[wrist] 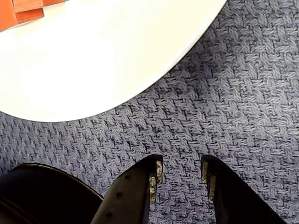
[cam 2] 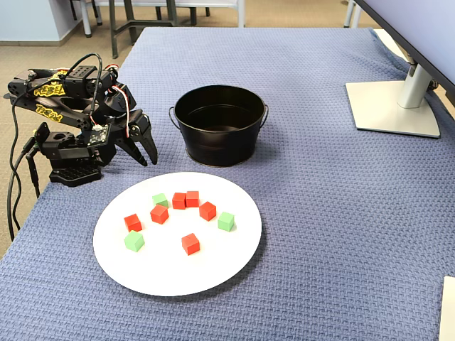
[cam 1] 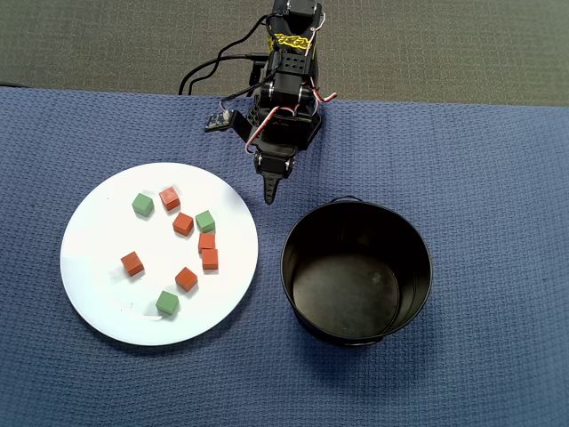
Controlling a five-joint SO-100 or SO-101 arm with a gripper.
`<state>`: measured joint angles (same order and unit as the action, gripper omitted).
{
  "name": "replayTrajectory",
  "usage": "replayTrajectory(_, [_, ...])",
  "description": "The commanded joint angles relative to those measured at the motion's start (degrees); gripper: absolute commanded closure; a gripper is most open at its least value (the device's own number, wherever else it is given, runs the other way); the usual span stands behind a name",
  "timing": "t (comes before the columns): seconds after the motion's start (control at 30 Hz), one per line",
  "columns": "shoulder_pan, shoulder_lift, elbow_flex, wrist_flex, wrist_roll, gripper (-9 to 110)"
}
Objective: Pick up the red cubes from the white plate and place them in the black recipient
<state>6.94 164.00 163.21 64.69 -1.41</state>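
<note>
The gripper [cam 1: 269, 197] hangs low over the blue woven cloth [cam 1: 480, 178], in the gap between the white plate [cam 1: 98, 222] and the black recipient [cam 1: 425, 267], its two dark fingers [wrist: 140, 186] a little apart with nothing between them; the wrist view shows only bare weave in the slot. In the overhead view the fingertips point down the picture, toward the near edge of the table. All six red cubes [cam 1: 184, 224] lie on the plate, to the gripper's left and further down in that view, mixed with three green cubes [cam 1: 205, 221]. The nearest red ones appear to be the two touching one above the other, just beyond a green cube from the gripper; the others sit further across the plate. A cube has no long axis to speak of, but each sits turned at its own angle, so the jaws would likely need to line up with a pair of flat faces. The recipient stands upright and empty, just to the gripper's right and below in the overhead view, close by for the drop.
</note>
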Motion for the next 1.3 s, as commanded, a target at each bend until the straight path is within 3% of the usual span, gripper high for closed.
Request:
replayTrajectory(0.0, [1.6,1.3,-6.7,7.4,-11.5,102])
replayTrajectory(0.43, [3.2,0.7,-8.4,7.4,-11.7,102])
replayTrajectory(0.7, [20.8,-8.2,-21.9,-2.5,-19.6,97])
replayTrajectory(1.07, [31.9,-32.6,-36.4,-6.1,-25.6,81])
replayTrajectory(1.27, [31.7,-37.6,-39.2,-3.4,-25.0,75])
